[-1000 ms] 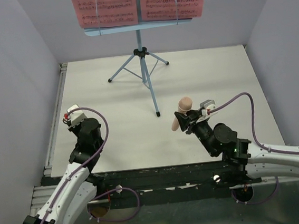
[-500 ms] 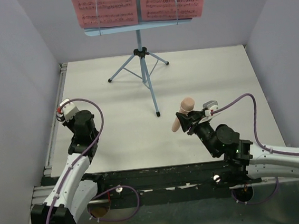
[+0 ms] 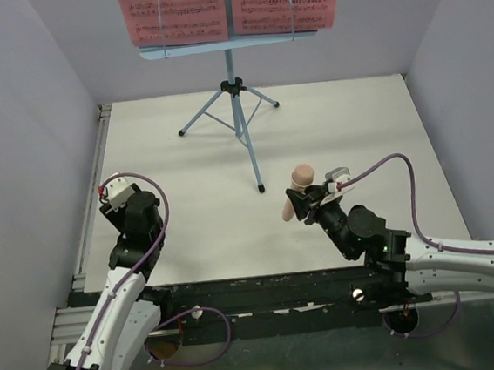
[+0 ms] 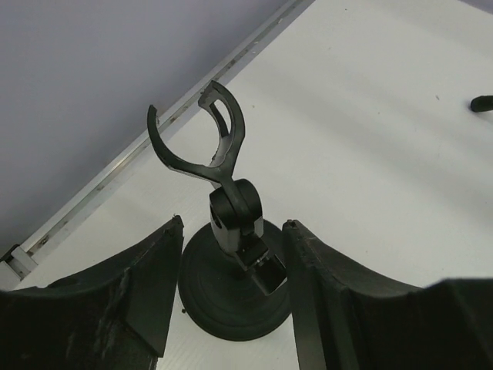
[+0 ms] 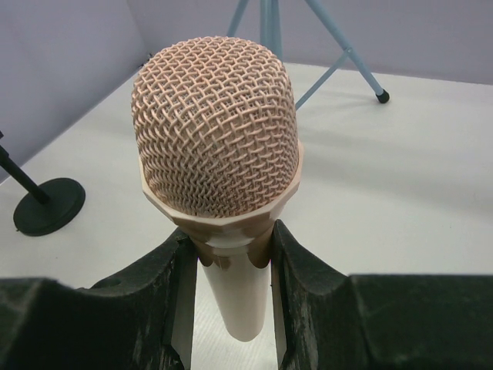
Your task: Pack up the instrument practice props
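Left gripper (image 4: 233,231): jaws spread, flanking black mic stand (image 4: 219,146), near left by the wall
Right gripper (image 5: 231,235): clamped on toy microphone (image 5: 216,123), near right, head up
Music stand (image 3: 236,107): far centre, pink pages (image 3: 173,8) on it

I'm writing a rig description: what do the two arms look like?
Left arm and right arm: white links, black joints, a purple cable looping along each. Gripper fingers are black and rough-surfaced. A green light shows on the right arm.
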Available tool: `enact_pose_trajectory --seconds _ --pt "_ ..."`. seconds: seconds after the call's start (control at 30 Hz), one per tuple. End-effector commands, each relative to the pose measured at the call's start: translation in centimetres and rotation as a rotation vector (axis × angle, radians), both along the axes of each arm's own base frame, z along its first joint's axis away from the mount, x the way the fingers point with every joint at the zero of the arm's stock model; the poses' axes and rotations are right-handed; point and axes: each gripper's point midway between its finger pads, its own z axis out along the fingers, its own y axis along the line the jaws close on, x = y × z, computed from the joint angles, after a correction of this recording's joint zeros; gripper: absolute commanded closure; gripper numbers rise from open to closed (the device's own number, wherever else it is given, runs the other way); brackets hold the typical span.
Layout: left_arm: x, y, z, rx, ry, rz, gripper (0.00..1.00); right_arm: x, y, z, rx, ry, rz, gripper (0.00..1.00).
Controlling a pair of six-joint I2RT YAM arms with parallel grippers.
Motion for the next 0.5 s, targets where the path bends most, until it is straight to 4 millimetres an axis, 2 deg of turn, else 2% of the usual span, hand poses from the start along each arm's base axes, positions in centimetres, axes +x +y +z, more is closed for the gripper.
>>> enact_pose_trajectory --seconds 0.0,0.2,0.3,0.4,0.47 --pt "-1.3 -0.6 1.1 -0.035 0.0 -0.038 0.34 0.1 0.4 1.6 0.026 -0.003 0.0 1.0" --pt "-3.9 -0.9 4.0 -0.097 -0.067 -0.082 0.29 0.3 1.4 1.7 0.017 0.013 0.01 0.99" --pt "-5.3 -2.3 4.9 -0.158 -0.082 -0.145 0.28 0.5 2.3 1.6 -0.015 0.047 0.008 0.99" --pt "-6.1 -4.2 6.0 -0.177 -0.083 -0.233 0.28 0.6 4.7 1.3 -0.064 0.128 0.043 0.99" --pt "-6.3 -6.2 7.0 -0.2 -0.077 -0.343 0.28 0.3 6.3 1.3 -0.061 0.176 0.101 0.99"
